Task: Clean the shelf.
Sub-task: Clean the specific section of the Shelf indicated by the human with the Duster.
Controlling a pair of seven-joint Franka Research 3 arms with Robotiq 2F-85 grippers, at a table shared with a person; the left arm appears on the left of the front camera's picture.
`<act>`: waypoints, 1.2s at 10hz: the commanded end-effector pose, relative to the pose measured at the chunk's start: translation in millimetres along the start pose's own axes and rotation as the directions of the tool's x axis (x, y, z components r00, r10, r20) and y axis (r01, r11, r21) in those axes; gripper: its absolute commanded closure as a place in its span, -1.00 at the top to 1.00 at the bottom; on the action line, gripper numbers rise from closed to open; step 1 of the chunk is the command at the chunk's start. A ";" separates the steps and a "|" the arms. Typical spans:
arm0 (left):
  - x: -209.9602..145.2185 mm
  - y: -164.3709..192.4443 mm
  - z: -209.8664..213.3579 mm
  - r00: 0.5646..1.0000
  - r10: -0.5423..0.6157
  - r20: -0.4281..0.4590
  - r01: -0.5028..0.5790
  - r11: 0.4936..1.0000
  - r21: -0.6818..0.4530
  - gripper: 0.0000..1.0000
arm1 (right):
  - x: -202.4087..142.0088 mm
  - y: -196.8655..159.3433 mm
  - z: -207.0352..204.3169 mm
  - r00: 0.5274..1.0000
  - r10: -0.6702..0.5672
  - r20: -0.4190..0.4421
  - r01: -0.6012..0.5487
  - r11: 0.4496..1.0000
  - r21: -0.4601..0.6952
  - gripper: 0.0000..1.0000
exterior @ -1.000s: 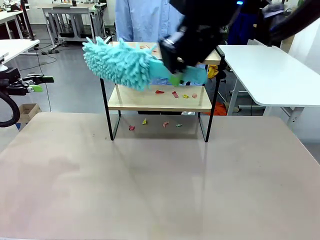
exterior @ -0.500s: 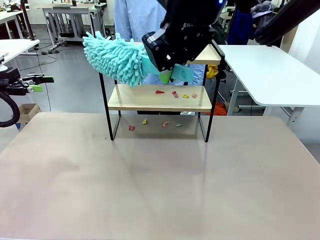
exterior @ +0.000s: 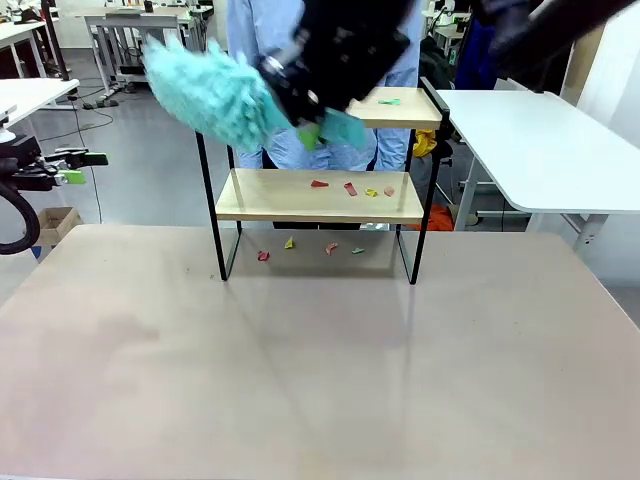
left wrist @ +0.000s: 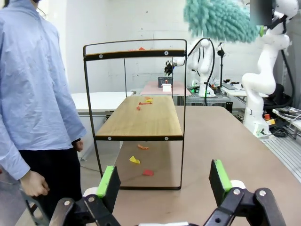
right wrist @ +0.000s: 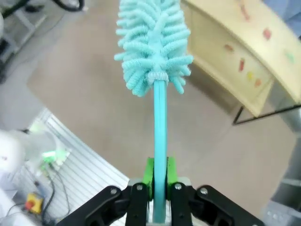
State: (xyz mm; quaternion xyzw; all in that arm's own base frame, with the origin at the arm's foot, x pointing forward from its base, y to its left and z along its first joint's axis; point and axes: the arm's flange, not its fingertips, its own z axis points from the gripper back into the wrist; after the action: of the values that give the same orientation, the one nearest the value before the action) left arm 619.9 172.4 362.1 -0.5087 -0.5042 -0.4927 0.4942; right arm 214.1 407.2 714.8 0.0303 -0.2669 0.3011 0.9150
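So the small two-tier shelf (exterior: 300,196), two pale wooden boards in a thin black wire frame, stands at the far side of the beige table (exterior: 320,380), right in front of a person in a light blue shirt (left wrist: 33,84). Little coloured scraps (exterior: 350,187) are scattered on the lower board, there's a bit on the top board, and a few more lie on the table underneath.

My guess is the shelf is light and pretty stiff, but skinny-legged, so a hard shove would probably scoot or tip it. If you had to steady it, I'd go for a black upright or the top rail, not the boards. The scraps look feather-light and should flick off easily.

The right gripper (right wrist: 159,176) has its jaws pinched tight on the slim turquoise handle of a fluffy turquoise microfibre duster (right wrist: 153,42). That head looks soft and floppy, so it's no threat to the wood. The right arm reaches in from the right and across the middle, with the wrist held up at top-board height. The duster head sticks out past the shelf's left end, raised above it and touching nothing as far as I can tell. It's blurry from the front.

The left gripper (left wrist: 164,181) sits well off the table's left side, jaws spread wide and empty, pointed at the shelf's end.
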 end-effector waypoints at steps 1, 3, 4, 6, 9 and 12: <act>2.9 -2.0 0.0 1.000 -0.007 0.002 0.007 1.000 0.001 1.00 | 49.1 26.8 15.6 0.990 -0.117 0.083 0.124 0.989 -0.086 -0.74; 2.9 -2.0 0.0 1.000 -0.007 0.002 0.007 1.000 0.001 1.00 | 81.4 45.9 7.4 0.960 -0.264 0.090 0.273 0.956 -0.111 -0.74; 2.9 -2.0 0.0 1.000 -0.007 0.002 0.007 1.000 0.001 1.00 | 97.5 51.7 -2.1 0.940 -0.330 0.083 0.338 0.934 -0.115 -0.74; 2.9 -2.0 0.0 1.000 -0.007 0.002 0.007 1.000 0.001 1.00 | 121.5 57.1 -19.8 0.907 -0.410 0.092 0.420 0.896 -0.145 -0.74; 2.9 -2.0 0.0 1.000 -0.007 0.002 0.007 1.000 0.001 1.00 | 139.0 51.6 -46.3 0.879 -0.468 0.092 0.477 0.869 -0.134 -0.74; 2.9 -2.0 0.0 1.000 -0.007 0.002 0.007 1.000 0.001 1.00 | 147.2 39.2 -72.7 0.855 -0.515 0.065 0.519 0.850 -0.090 -0.74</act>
State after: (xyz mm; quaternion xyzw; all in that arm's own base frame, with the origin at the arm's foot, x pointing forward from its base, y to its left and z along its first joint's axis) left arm 620.0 172.5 361.6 -0.5089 -0.5041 -0.4925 0.4944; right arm 318.4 523.2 711.8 0.0452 -0.2802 0.0545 0.9573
